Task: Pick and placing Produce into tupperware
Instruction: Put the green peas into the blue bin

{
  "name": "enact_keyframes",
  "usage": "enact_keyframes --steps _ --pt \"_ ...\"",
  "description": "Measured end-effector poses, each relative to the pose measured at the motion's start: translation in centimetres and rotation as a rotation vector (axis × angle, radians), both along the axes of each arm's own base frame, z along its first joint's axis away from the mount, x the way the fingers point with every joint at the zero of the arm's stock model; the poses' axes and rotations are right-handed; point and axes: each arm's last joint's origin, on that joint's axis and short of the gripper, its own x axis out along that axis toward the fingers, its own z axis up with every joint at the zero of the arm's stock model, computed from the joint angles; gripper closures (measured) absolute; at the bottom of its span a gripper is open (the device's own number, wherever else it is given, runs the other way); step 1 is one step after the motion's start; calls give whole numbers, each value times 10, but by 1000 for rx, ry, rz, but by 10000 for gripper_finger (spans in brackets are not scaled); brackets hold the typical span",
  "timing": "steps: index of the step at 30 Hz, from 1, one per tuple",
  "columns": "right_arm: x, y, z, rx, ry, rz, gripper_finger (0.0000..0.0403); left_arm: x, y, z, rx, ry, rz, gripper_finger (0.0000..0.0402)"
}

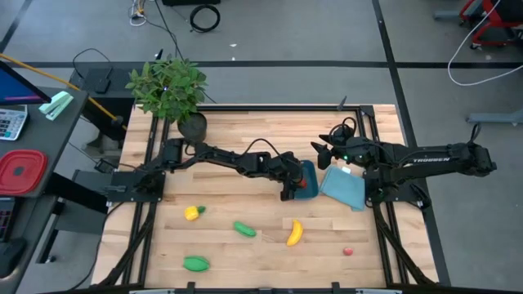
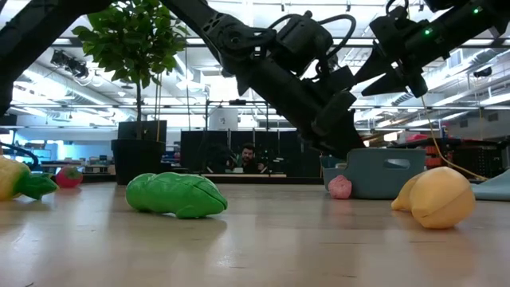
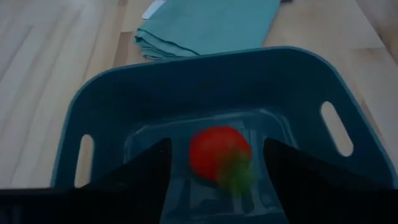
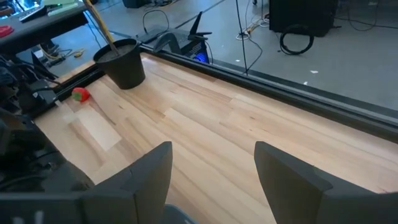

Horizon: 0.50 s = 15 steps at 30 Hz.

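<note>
My left gripper (image 1: 289, 189) (image 3: 216, 142) hangs open just above the dark-blue tub (image 1: 310, 171) (image 3: 205, 65) at mid-table. A red piece with a green stem (image 3: 216, 154) lies on the tub's floor between the fingers, clear of both. My right gripper (image 1: 320, 152) (image 4: 212, 147) hovers open above the table, just beyond the tub's far side. On the near half of the table lie a yellow banana (image 1: 294, 233), a yellow piece with green stem (image 1: 192, 213), two green oblong pieces (image 1: 243, 229) (image 1: 195, 263) and a tiny red one (image 1: 348, 251).
A folded light-blue cloth (image 1: 343, 186) lies right beside the tub. A leafy potted plant (image 1: 172, 90) stands at the far left corner, with a small red piece (image 4: 81, 94) near its pot. Bare wood lies between the scattered produce and the tub.
</note>
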Motion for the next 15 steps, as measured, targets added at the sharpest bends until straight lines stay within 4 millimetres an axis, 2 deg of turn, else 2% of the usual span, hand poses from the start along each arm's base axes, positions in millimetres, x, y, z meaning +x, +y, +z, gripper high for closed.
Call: enact_keyframes --steps 7,12,15 --pt "0 0 0 -1 1 0 165 -1 -1 8 4 -9 -5 136" --pt "0 0 0 -12 10 6 165 0 -3 42 58 -17 -48 148" --pt "0 0 0 -12 10 6 165 -5 -1 65 51 84 -46 149"
